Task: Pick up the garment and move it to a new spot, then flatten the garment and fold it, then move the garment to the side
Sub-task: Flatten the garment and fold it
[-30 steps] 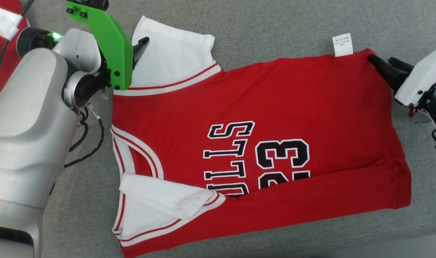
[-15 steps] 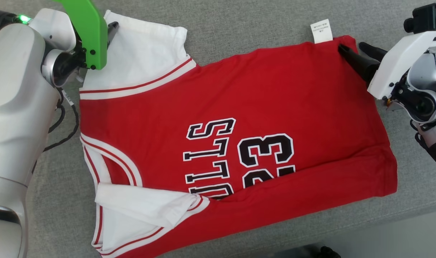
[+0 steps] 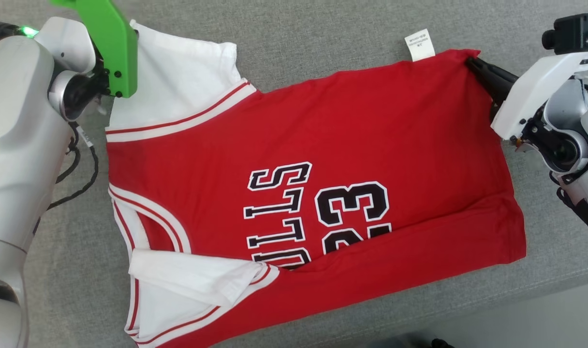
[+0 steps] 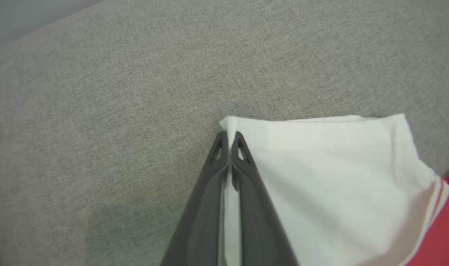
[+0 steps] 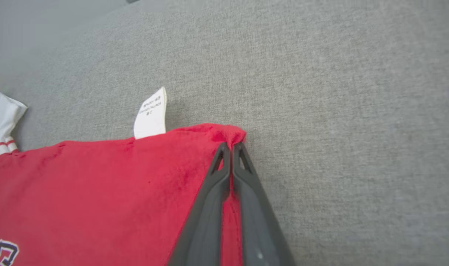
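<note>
The garment [image 3: 323,140] is a red jersey with white sleeves and black lettering, lying spread on the grey cloth surface with its near edge folded over. My left gripper [image 4: 229,138] is shut on the far corner of the white sleeve [image 4: 320,166] at the upper left of the head view; a green bracket [image 3: 108,43] hides its fingertips there. At the upper right, my right gripper [image 3: 470,62] is shut on the garment's far red hem corner [image 5: 224,135], close to a white care label [image 3: 418,44]. In the right wrist view the red cloth sits pinched between the dark fingers [image 5: 246,192].
The grey fabric surface [image 3: 323,29] extends beyond the garment on all sides. Its front edge [image 3: 516,299] runs along the lower right of the head view. My left arm's grey body [image 3: 13,145] and a black cable [image 3: 81,169] sit beside the garment's left side.
Both grippers have closed from open onto the garment's far corners. The head view has shifted, so the garment sits further left in the picture.
</note>
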You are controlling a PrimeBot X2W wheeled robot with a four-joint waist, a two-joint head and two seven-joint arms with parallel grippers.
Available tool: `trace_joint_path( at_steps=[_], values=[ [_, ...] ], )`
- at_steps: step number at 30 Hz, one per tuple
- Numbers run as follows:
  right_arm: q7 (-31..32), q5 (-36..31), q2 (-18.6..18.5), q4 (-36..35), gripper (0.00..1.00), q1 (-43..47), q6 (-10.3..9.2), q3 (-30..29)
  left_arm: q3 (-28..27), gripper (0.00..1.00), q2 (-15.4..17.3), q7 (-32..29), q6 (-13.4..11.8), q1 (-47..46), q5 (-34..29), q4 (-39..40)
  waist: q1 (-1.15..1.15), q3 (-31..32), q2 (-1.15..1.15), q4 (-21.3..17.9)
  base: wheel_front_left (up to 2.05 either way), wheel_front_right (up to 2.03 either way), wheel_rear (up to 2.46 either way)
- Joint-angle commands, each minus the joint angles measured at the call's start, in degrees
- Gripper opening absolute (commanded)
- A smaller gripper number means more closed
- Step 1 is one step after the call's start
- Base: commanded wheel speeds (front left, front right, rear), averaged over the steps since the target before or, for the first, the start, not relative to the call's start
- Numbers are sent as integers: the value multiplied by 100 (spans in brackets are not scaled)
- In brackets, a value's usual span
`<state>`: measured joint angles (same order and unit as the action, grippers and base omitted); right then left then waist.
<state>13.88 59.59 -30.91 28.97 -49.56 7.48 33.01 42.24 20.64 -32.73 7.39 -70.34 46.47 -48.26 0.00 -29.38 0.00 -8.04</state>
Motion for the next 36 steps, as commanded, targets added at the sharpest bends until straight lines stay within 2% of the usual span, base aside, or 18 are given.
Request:
trace_joint_path(
  at_steps=[1,5,10,18,23,25,36],
  values=[
    [-123,27,-23,101,0,0,3,17,15,0,95,102,12,77,47,-37,0,133,0,78,0,0,0],
    [-359,-52,-59,462,0,13,2,72,125,0,197,274,12,146,170,-76,0,318,0,136,0,0,0],
    [-564,19,14,642,0,76,2,208,327,0,266,398,9,298,383,122,0,594,0,237,0,0,0],
    [-812,54,-102,898,0,244,2,460,671,0,469,468,4,607,873,586,0,1147,0,436,0,0,0],
    [-912,184,-179,930,0,418,2,631,899,0,665,168,4,862,1300,1021,0,1465,0,577,0,0,0],
    [-965,151,-241,997,0,492,2,708,1136,0,833,-3,4,928,1263,1278,0,1613,0,625,0,0,0],
    [-904,393,-381,1235,0,841,2,1122,1502,0,1648,-872,5,1691,2366,2830,0,2236,0,844,0,0,0]
  ],
)
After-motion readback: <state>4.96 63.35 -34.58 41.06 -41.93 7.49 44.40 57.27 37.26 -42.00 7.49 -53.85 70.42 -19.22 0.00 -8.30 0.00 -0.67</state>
